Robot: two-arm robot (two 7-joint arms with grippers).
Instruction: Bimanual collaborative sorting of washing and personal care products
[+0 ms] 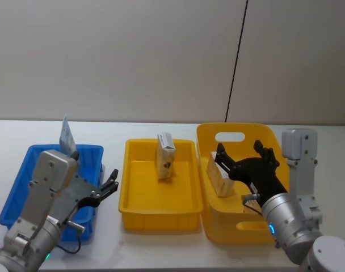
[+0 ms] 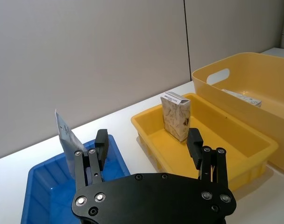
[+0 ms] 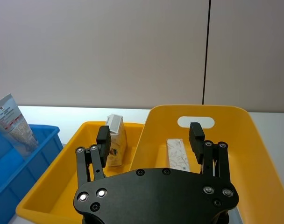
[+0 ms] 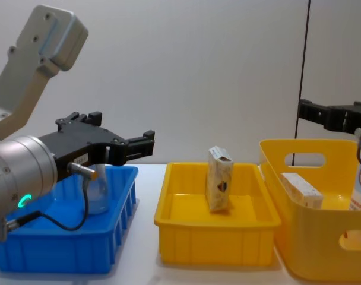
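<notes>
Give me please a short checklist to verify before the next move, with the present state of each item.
1. Left gripper open and holding nothing, above the blue bin: ok.
2. Right gripper open and holding nothing, above the tall yellow basket: ok.
3. Carton in basket free to grasp, leaning on the wall: ok.
4. Carton in yellow tray upright, leaving free floor: ok.
5. Tube inside the blue bin, leaning: ok.
6. More items deeper in the basket: cannot tell.

Carton [image 3: 178,157] lies in yellow basket [image 3: 254,135]
</notes>
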